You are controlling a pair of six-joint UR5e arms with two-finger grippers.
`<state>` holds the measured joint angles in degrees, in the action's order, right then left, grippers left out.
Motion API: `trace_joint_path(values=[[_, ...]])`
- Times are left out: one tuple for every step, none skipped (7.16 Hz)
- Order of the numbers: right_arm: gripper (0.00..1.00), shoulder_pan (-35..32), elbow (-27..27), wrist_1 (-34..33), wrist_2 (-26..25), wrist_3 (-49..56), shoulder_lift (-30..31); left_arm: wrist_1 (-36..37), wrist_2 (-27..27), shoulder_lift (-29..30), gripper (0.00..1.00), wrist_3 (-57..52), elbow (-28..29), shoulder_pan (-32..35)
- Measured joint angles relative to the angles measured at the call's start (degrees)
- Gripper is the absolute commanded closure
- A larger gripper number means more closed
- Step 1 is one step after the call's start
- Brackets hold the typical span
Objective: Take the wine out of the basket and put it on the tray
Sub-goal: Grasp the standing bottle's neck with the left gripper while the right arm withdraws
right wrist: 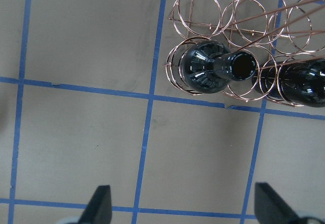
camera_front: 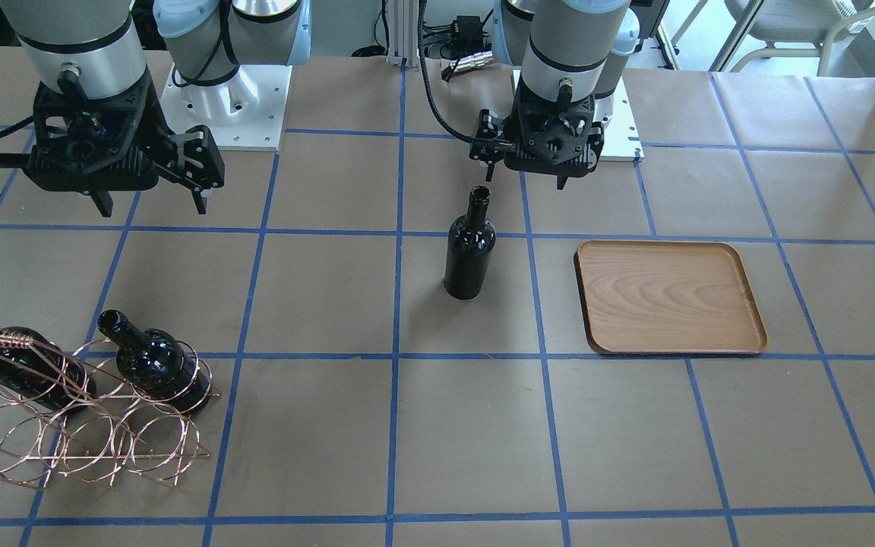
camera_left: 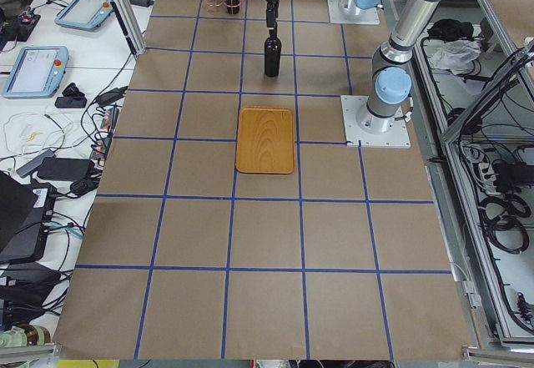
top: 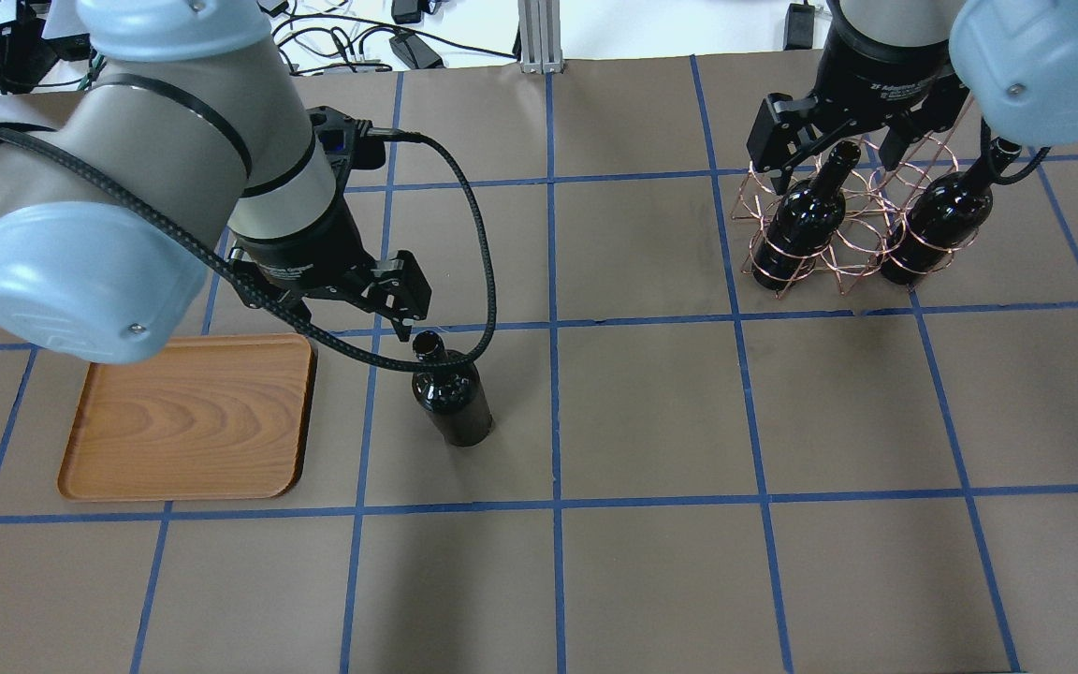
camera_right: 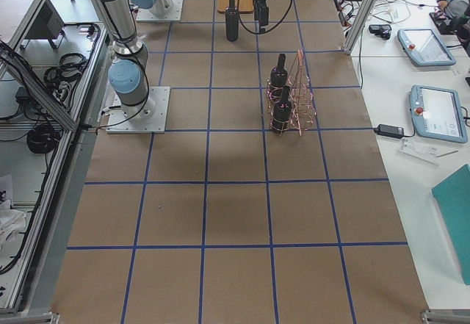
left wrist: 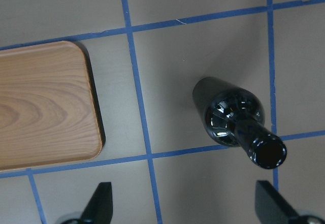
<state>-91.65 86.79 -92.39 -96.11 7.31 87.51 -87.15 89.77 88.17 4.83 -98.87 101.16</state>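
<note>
Wine bottle point(camera_front: 469, 254) upright at frame centre, tray point(camera_front: 669, 298) to its right, not touching, left gripper point(camera_front: 525, 186) released near bottle mouth, right gripper point(camera_front: 153, 203) released upper left, basket point(camera_front: 88, 448) lower left.

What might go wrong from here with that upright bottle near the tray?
The glossy near-black glass wine bottle stands free on the table; the open left hand is offset from its neck, so a finger could clip and topple it. The flat brown wooden tray has a raised rim; a low carry might catch the bottle's base.
</note>
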Motion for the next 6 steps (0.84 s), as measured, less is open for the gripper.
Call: trace_joint_path(values=[[0.0, 0.4, 0.2, -0.6, -0.3, 1.6, 0.0, 1.5, -1.4, 0.8, 0.0, 1.7, -0.4, 0.9], [0.0, 0.5, 0.4, -0.7, -0.3, 2.3, 0.0, 2.2, -2.9, 1.8, 0.02, 3.0, -0.6, 1.4], [0.0, 0.6, 0.5, -0.6, -0.1, 2.6, 0.1, 2.7, -3.6, 2.8, 0.06, 3.4, -0.7, 1.6], [0.0, 0.5, 0.6, -0.5, 0.4, 2.7, 0.1, 3.5, -3.9, 3.7, 0.13, 3.5, -0.8, 1.8], [0.0, 0.4, 0.6, -0.6, 1.1, 2.5, 0.0, 3.9, -4.0, 4.5, 0.13, 3.4, -0.8, 1.8], [0.0, 0.4, 0.7, -0.7, 2.0, 2.4, 0.0, 4.1, -4.0, 5.0, 0.18, 3.1, -0.9, 1.8]])
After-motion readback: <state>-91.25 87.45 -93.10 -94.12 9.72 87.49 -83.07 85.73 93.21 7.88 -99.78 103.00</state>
